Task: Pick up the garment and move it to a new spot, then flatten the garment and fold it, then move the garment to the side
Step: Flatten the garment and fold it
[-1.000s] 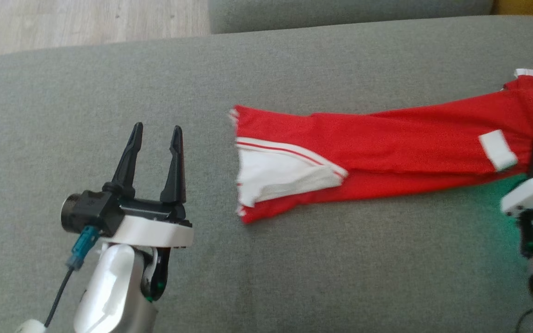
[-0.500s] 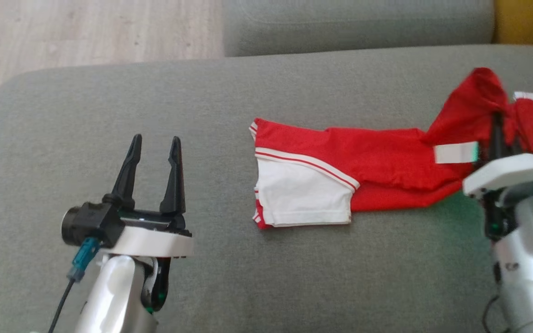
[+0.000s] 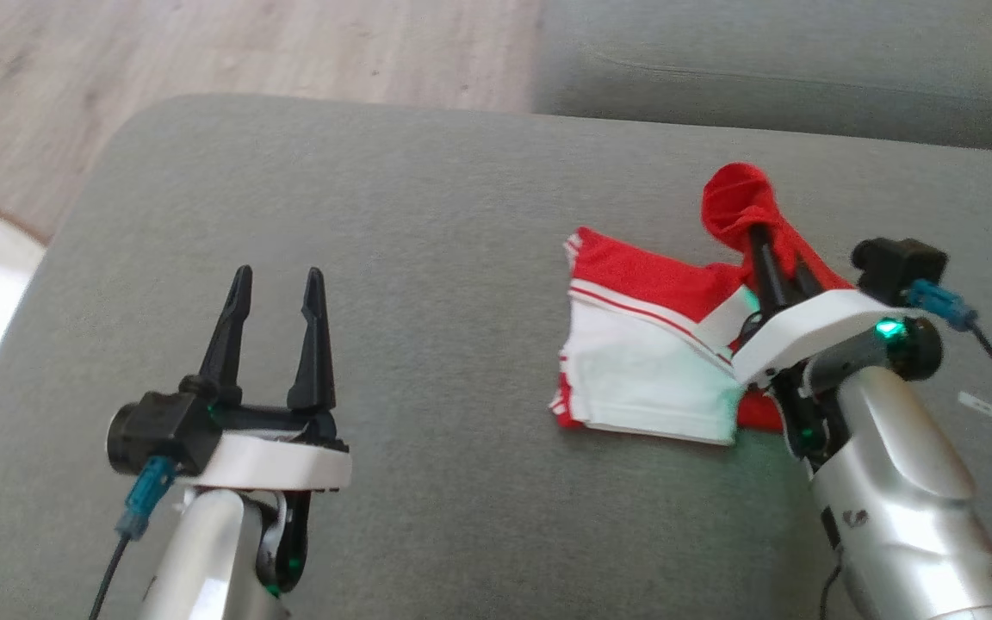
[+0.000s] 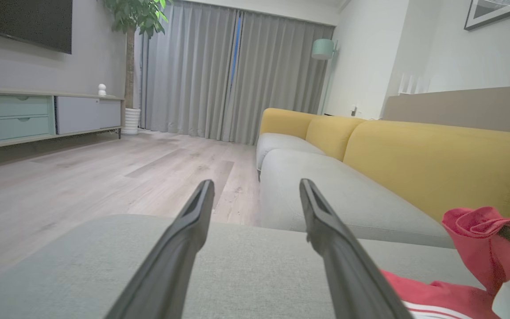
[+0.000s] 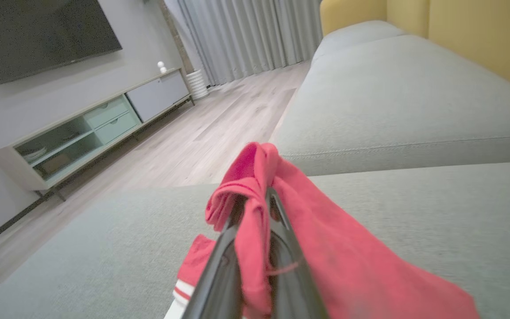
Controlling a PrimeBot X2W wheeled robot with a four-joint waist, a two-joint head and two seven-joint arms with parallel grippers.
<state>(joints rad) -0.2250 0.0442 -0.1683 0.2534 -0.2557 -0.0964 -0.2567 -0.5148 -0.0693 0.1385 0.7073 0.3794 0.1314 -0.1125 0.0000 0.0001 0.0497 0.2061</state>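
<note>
Starting at the left, the left gripper [image 3: 279, 274] is found as it was half a second ago. It is raised over the grey cushion [image 3: 427, 215] with its fingers pointed away from the robot, spread apart and holding nothing, as is confirmed in the left wrist view [image 4: 256, 184]. The whole head picture is shifted, so the camera is taken to have moved. The garment [image 3: 634, 275] is changed, though: where it was stretched long across the cushion, it is now bunched short. Its white-panelled end is laid flat on the cushion right of centre, pointing left. Its long axis is run left to right, with the red end lifted and doubled back towards that panel. Further right, the right gripper [image 3: 770, 237] is brought in closer over the cloth, its forearm angled up and leftward. Its fingers are closed on a raised red fold, which is seen draped over the tips in the right wrist view [image 5: 257, 197].
</note>
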